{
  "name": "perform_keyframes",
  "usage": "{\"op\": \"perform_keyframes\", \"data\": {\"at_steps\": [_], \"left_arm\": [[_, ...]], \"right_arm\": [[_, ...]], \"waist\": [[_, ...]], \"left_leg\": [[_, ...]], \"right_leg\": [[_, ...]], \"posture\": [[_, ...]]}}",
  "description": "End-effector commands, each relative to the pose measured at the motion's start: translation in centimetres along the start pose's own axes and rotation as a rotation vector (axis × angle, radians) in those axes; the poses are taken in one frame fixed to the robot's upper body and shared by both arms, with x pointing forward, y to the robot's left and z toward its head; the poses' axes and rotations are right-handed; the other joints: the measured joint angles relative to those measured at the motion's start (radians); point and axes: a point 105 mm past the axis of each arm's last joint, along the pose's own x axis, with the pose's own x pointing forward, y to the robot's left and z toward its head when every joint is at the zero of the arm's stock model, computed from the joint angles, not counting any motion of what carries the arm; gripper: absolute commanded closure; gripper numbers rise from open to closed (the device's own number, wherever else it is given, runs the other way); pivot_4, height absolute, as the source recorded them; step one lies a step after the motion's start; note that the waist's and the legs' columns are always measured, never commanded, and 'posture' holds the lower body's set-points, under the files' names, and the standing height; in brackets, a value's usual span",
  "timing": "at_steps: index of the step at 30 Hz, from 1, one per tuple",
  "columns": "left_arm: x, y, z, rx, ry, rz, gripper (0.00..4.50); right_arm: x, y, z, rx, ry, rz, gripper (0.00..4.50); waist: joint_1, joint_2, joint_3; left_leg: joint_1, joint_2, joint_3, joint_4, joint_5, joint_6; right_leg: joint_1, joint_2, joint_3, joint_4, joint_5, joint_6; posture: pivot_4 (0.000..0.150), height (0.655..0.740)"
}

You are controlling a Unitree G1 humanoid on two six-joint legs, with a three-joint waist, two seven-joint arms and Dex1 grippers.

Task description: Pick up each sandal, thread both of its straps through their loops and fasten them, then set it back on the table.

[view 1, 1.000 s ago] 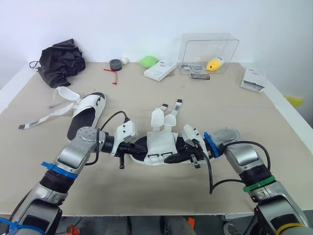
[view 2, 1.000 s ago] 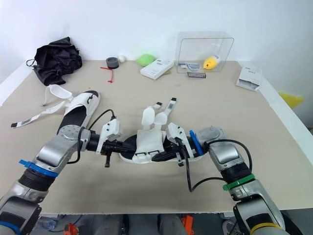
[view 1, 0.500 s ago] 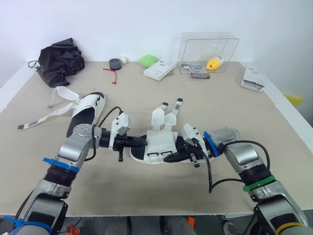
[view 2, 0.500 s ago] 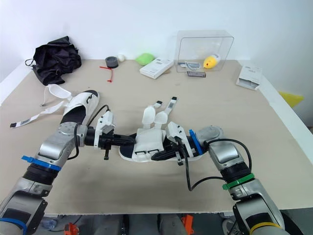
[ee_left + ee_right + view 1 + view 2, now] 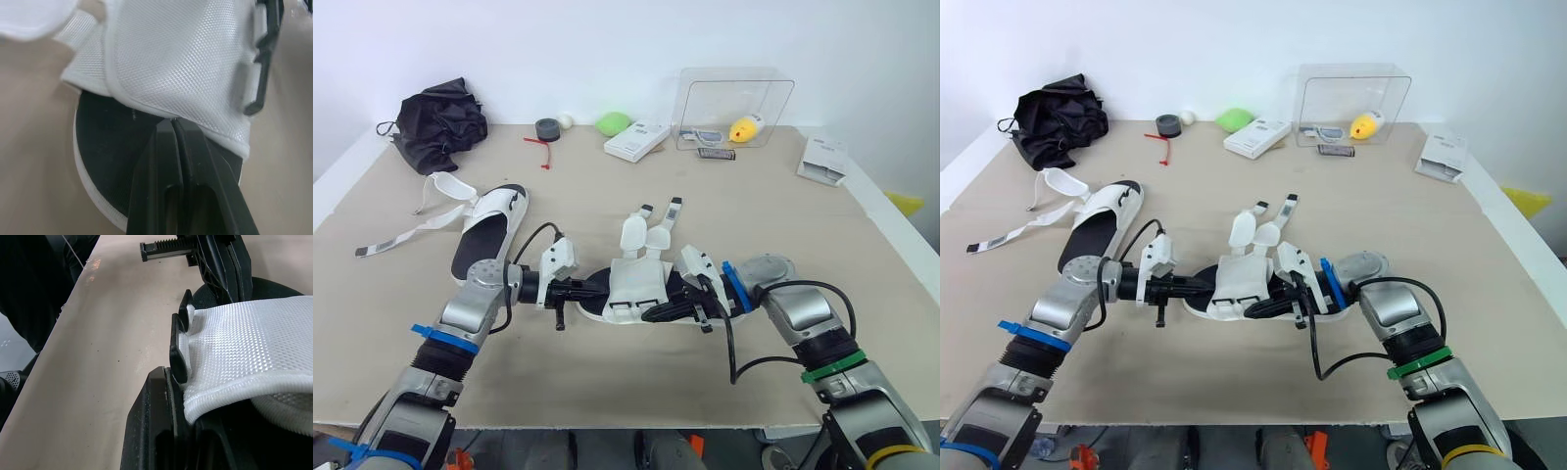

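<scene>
Near sandal: I see it flat on the table, dead centre, between my two arms. Black footbed up, white flap across the middle.
Its straps: two white tabs splayed toward 12 o'clock, clear of the black loops on the flap's 6 o'clock edge. Not threaded.
Left gripper: comes in from 9 o'clock, low over the footbed. Fingers pressed together with nothing between them, tips touching the edge of the flap.
Right gripper: comes in from 3 o'clock along the sandal's near side. As far as I can make out from the wrist view, it is clamped on the flap's woven edge, just beside the loops.
Second sandal: at 10 o'clock from the first, well apart from it, flat on the table.
Its long strap: undone, trailing toward 9 o'clock.
Black bag: far corner, 11 o'clock.
Clear box: far edge, 1 o'clock, yellow item inside.
White carton: 12 o'clock, just beside the box.
</scene>
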Motion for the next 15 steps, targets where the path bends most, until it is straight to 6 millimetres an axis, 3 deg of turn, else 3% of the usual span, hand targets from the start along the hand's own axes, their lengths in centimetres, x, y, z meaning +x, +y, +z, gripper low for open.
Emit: {"op": "perform_keyframes", "data": {"at_steps": [1,9,15], "left_arm": [[-0.9,-0.9,-2.1,-0.128,0.021,-0.013,4.38],[-1.7,-2.7,-4.4,-0.132,0.142,-0.085,4.38],[-1.5,-1.0,-5.2,-0.079,0.190,0.013,4.38]], "right_arm": [[-0.6,0.3,1.3,-0.047,-0.024,0.013,4.50],[-0.8,0.1,1.3,-0.048,-0.020,0.010,4.50],[-1.0,-0.1,1.3,-0.044,-0.019,0.008,4.50]], "waist": [[0.000,0.000,0.000],[-0.001,0.000,0.000],[0.000,0.000,0.000]], "left_leg": [[0.000,0.000,0.000,0.000,0.000,0.000],[0.000,0.000,-0.001,-0.007,0.000,0.000],[0.001,-0.001,0.000,-0.008,0.000,0.000]], "right_leg": [[-0.001,0.000,0.000,0.000,0.000,0.000],[-0.002,0.000,0.000,-0.001,-0.002,-0.003],[-0.001,-0.002,0.000,-0.001,-0.003,-0.002]], "posture": [[0.150,0.7400],[0.150,0.7400],[0.150,0.7400]]}}
